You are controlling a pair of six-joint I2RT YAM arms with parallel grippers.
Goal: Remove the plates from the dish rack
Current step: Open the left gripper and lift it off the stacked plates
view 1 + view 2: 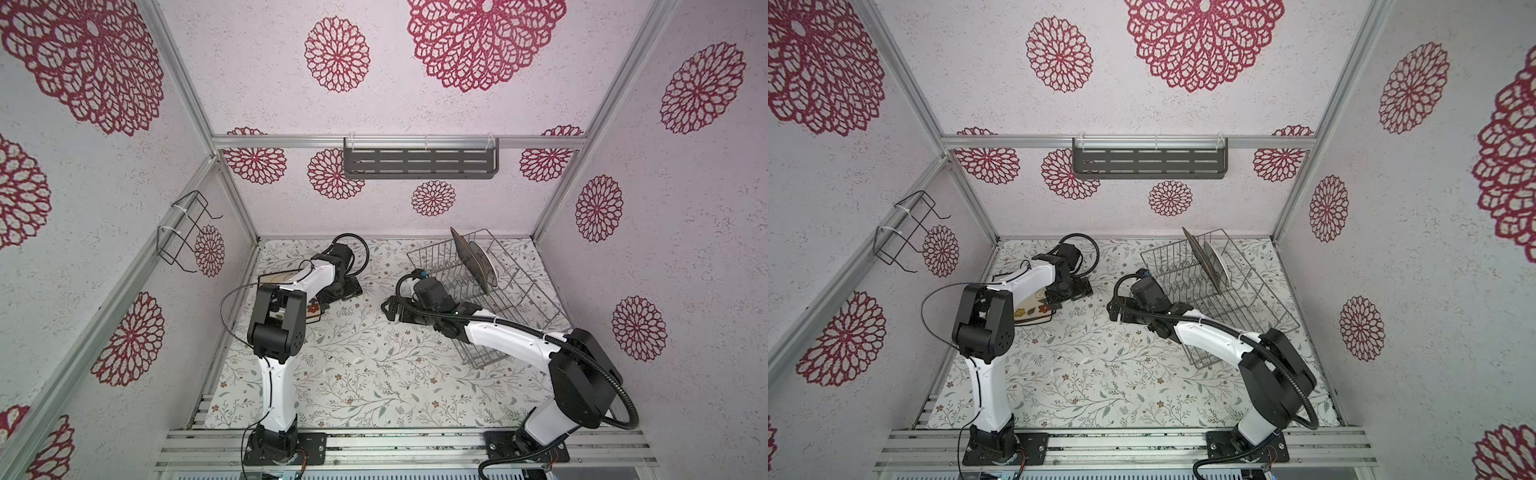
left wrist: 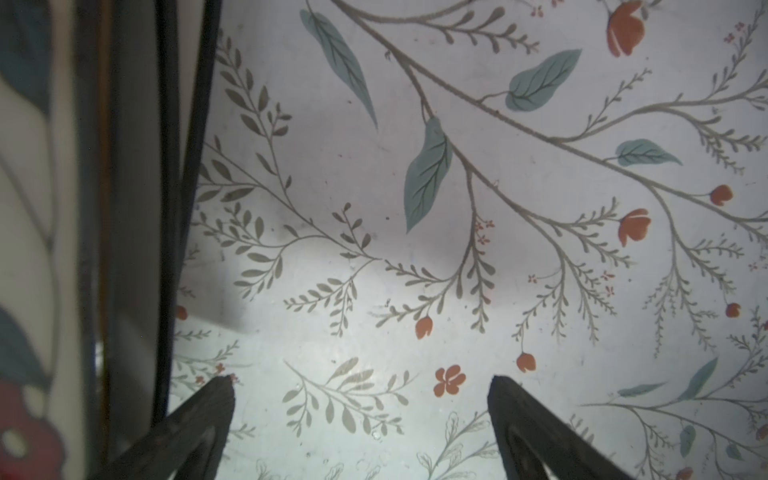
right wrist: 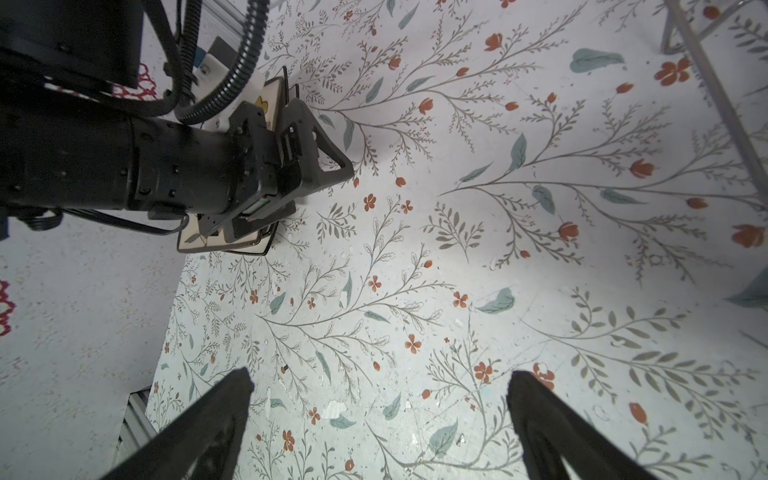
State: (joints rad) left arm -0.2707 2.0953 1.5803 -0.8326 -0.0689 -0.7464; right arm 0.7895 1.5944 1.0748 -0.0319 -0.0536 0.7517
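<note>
Two plates stand on edge in the dish rack, right of centre in both top views: a larger dark plate and, just beside it, a smaller round plate. Other plates lie in a stack at centre left, partly under the left arm, a flowered one on top.

Both pincers are released and hold nothing. The left gripper hangs low over the table with the stack's edge just beside one finger. The right gripper hovers over bare table between stack and rack.

The plates look thin, stiff and smooth, so probably light but slippery, and likely to chip if knocked. The best hold seems the upper rim, which stands clear above the wires, one finger on each face.

The rack's wires and side walls hem the plates in, and the back wall is close behind, so lifting straight up looks safest. The right arm's forearm crosses the rack's lower corner. The middle of the table is open for carrying.
</note>
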